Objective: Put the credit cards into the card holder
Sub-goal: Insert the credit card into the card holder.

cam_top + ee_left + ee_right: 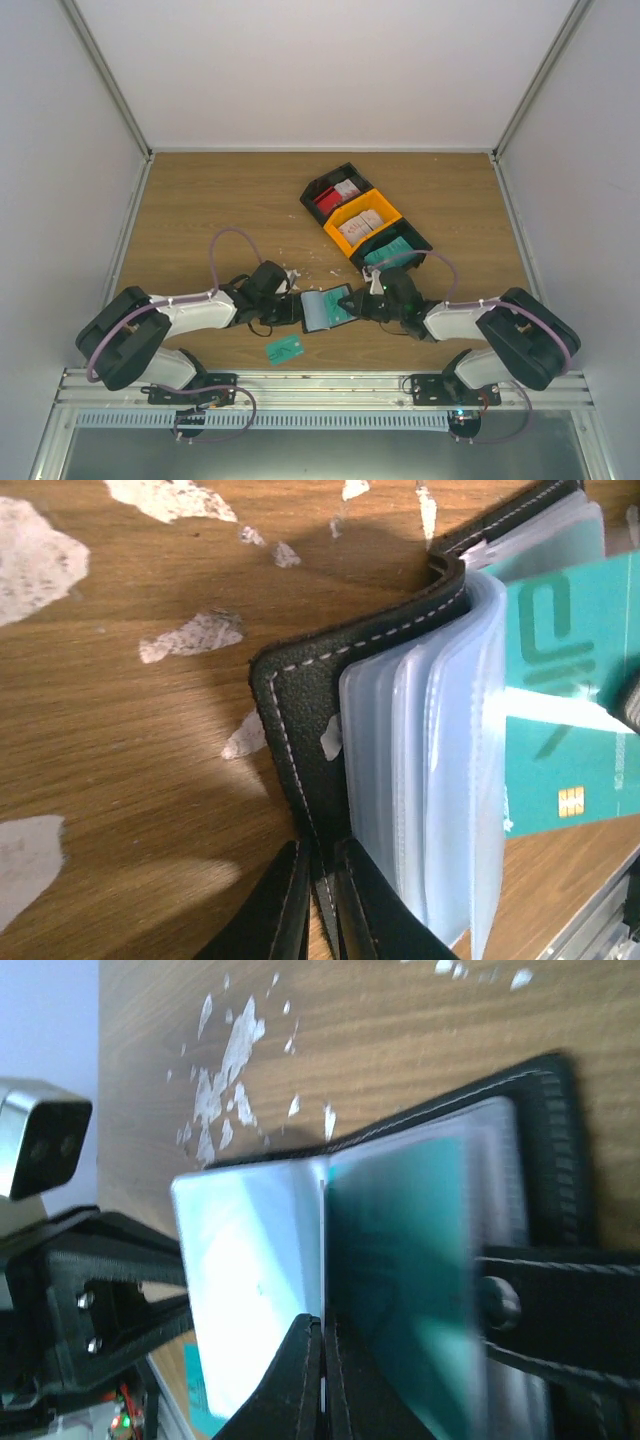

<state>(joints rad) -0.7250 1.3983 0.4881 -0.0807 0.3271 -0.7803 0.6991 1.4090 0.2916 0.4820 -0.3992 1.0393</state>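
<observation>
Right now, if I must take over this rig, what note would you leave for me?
Left gripper: shut on the holder's cover edge.
Right gripper: shut at the open sleeves, beside a teal card; seated or not, I cannot tell.
A loose card, also teal, lies on the table.
More cards sit in the bins.
Done: nothing certain.
Left: load all of these.

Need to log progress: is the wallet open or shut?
Open. The wallet is spread, its clear sleeves fanned out.
</observation>
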